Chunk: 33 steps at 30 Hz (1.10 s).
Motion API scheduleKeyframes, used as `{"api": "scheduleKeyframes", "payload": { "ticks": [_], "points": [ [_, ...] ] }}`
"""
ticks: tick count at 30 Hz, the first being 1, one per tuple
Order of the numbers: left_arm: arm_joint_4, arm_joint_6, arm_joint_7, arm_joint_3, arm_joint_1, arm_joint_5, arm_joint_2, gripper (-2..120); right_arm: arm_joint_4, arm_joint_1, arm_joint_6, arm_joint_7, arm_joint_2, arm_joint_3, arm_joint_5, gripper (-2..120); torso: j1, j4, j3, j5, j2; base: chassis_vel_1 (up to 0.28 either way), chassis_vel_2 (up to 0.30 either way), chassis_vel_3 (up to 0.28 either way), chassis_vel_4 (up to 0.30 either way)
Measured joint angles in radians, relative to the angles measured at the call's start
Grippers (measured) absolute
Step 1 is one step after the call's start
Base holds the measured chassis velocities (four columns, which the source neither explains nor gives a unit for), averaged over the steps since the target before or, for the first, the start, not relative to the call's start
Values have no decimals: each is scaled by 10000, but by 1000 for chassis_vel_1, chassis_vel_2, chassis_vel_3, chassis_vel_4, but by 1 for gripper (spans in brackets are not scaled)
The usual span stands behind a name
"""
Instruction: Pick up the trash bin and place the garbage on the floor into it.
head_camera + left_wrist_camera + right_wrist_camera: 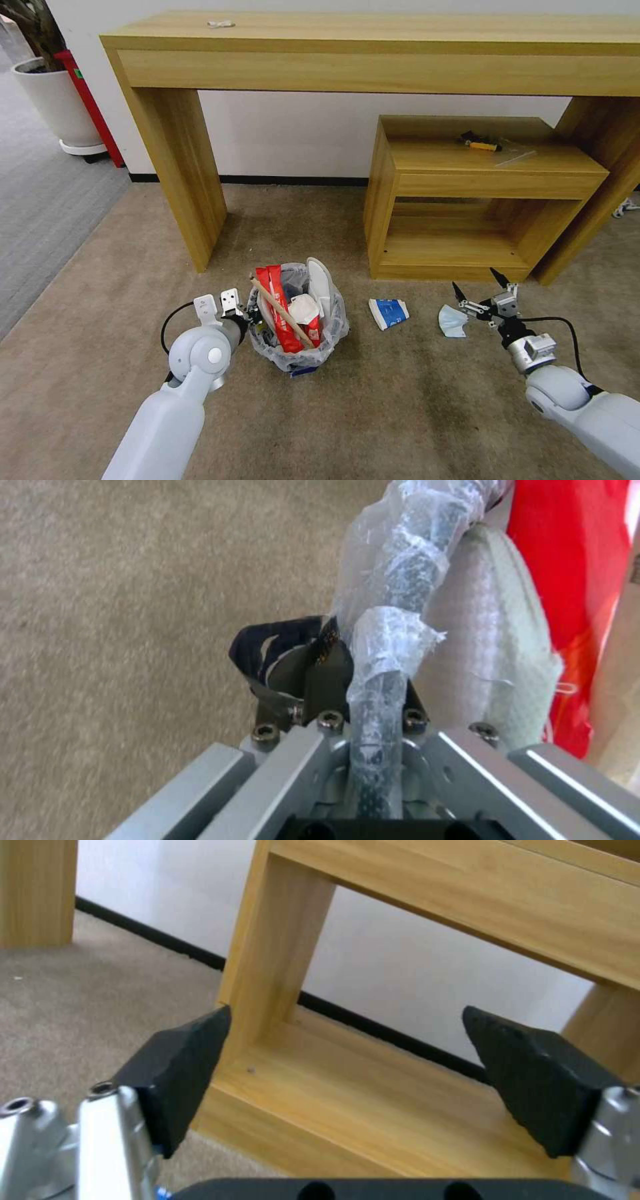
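**Bin held, two pieces of litter left on the carpet**

The left gripper (248, 313) is clenched on the rim of the trash bin (298, 350), at the bin's 9 o'clock side; the left wrist view shows the bagged rim pinched between its jaws. The bin stands on the beige floor (400, 413), already full of red wrappers (280, 313), a slipper (319, 283) and a wooden stick (283, 313). At the bin's 3 o'clock lies a blue-white packet (389, 312), then a pale blue mask (453, 321). The right gripper (481, 292) hangs released, jaws wide, just beside the mask. I judge the collecting step is near its end; the next move calls for lowering onto the thin mask and closing carefully
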Motion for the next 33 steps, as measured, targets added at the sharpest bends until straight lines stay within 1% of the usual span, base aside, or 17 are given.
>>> {"api": "scheduleKeyframes", "payload": {
  "ticks": [1,3,9,10,15,18,21,23,25,27,28,31,33],
  "points": [
    [-17,0,-2,-31,25,-1,3,0,28,62,0,-26,-9,-82,1,93,1,-1,2,-1,-2,-102,78,101,-100],
    [-42,0,-1,-78,87,15,5,0,90,198,-14,-22,-10,-200,17,100,1,3,3,3,-3,-92,97,101,-97],
    [-42,-3,22,-101,117,59,-49,0,170,388,-42,58,70,-470,-19,100,1,6,3,1,-3,-61,66,70,-62],
    [-43,-4,23,-103,111,59,-63,0,210,404,-97,66,67,-585,-100,100,1,1,3,1,-3,0,0,0,0],
    [-46,-4,24,-109,80,40,-58,0,178,518,-253,119,-6,-797,-288,100,0,-1,1,1,-3,0,0,0,0],
    [-49,-4,24,-141,95,43,-105,0,108,624,-590,-59,-185,-1082,-85,100,0,-1,1,0,-3,0,0,0,0],
    [-49,-4,24,-143,107,52,-150,0,50,659,-679,-210,-193,-1179,31,100,0,1,1,1,-4,0,0,0,0],
    [-50,-5,24,-122,127,117,-244,0,-237,732,-860,-624,-114,-1387,278,100,0,1,0,1,-3,0,0,0,0],
    [-62,-4,23,-108,138,131,-286,0,-434,739,-883,-796,-39,-1450,296,100,1,2,1,0,-3,0,0,0,0],
    [-71,-5,22,-53,142,152,-359,0,-1059,745,-826,-1040,301,-1558,179,100,0,0,1,2,-3,0,0,0,0],
    [-71,-5,22,-53,142,152,-359,0,-1059,745,-826,-1040,301,-1558,179,100,0,0,1,2,-3,0,0,0,0],
    [-53,-5,16,18,164,251,-428,0,-1579,697,-863,-1301,741,-1689,263,100,0,1,1,2,-3,0,0,0,0],
    [-54,-5,15,26,178,263,-453,0,-1633,688,-895,-1413,809,-1716,325,100,1,1,1,2,-4,0,0,0,0]
  ]
}}
